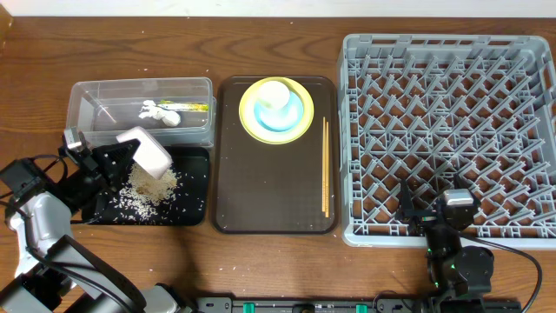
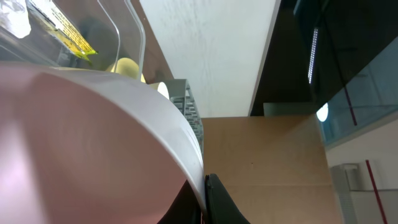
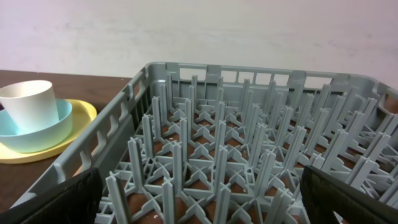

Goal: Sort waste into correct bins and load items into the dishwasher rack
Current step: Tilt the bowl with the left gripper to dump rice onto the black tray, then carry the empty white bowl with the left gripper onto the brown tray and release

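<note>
Over the black tray, left pincer clenches the white bowl, mouth tipped toward rice; right pincer gapes.

The overhead camera looks straight down on the whole table. The left wrist view sits pressed against the white bowl and tilts up past the clear tub. The right wrist view, low at the near edge, faces far across the rack, which it shares with the overhead along with the yellow plate.
</note>
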{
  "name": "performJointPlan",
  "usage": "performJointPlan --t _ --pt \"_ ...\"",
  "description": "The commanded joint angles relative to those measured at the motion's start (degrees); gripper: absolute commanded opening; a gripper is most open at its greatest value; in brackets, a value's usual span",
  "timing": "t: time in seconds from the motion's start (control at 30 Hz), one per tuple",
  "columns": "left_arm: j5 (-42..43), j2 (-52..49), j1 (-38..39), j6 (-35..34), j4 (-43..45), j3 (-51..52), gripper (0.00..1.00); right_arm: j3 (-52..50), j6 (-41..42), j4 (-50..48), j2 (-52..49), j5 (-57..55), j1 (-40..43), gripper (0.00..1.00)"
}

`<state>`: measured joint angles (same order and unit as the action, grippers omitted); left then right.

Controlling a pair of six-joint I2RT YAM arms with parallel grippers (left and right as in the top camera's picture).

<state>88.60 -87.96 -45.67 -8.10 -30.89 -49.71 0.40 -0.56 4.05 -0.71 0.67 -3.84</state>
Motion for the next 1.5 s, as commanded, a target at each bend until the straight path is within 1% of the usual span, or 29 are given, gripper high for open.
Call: performJointPlan --t 0.0,0.07,0.17,0.27,0.4,0.5,0.6,0.73,0.77,0.83,0.97,1.13,1.23,1.37,1.47 --pt "1.5 0.6 -0.3 0.4 -0.8 -0.1 0.06 -0.1 -0.4 0.2 0.1 0.2 -0.5 0.99" --pt "1.5 0.7 -0.2 0.3 -1.9 -0.1 0.07 -0.1 -0.4 0.2 0.1 0.2 -0.5 0.99" --pt "1.5 0.9 -0.1 0.5 -5.9 -0.1 0.07 -0.1 -0.4 0.2 0.1 0.2 -0.5 0.99" --pt "-0.8 1.8 -0.1 0.6 -7.6 -0.1 0.07 -0.1 -0.4 0.2 0.1 0.2 -0.5 0.99" --pt "-5.7 5.6 0.8 0.0 -9.4 -0.1 0.07 -0.1 -0.4 0.2 0.1 0.2 -0.5 0.99" --pt "-11.5 9.9 2.8 -3.8 -9.3 -0.3 0.06 -0.1 -0.4 0.2 0.1 0.2 -0.5 0.99" --pt "-19.0 15.1 6.8 -7.5 -9.2 -0.9 0.06 -0.1 -0.4 0.2 0.1 0.2 -0.5 0.99" --pt "-31.6 21.9 16.0 -12.7 -8.4 -1.7 0.06 -0.1 -0.4 0.2 0.1 0.2 -0.5 0.99" --pt "-36.6 23.9 20.1 -14.4 -7.5 -1.7 0.06 -0.1 -0.4 0.2 0.1 0.2 -0.5 0.99" --pt "-42.6 25.7 25.1 -16.2 -6.6 -1.7 0.06 -0.1 -0.4 0.2 0.1 0.2 -0.5 0.99" --pt "-56.7 27.2 39.0 -20.1 -4.0 -1.7 0.06 -0.1 -0.4 0.2 0.1 0.2 -0.5 0.99" --pt "-69.6 24.7 55.0 -21.6 -0.9 -1.7 0.06 -0.1 -0.4 0.2 0.1 0.2 -0.5 0.99" --pt "-75.5 21.6 63.0 -21.8 0.9 -1.7 0.06 -0.1 -0.4 0.2 0.1 0.2 -0.5 0.99" --pt "-82.9 16.6 70.5 -21.8 2.6 -1.7 0.06 -0.1 -0.4 0.2 0.1 0.2 -0.5 0.99" --pt "-85.5 13.1 73.0 -21.7 3.5 -1.7 0.06 -0.1 -0.4 0.2 0.1 0.2 -0.5 0.99"
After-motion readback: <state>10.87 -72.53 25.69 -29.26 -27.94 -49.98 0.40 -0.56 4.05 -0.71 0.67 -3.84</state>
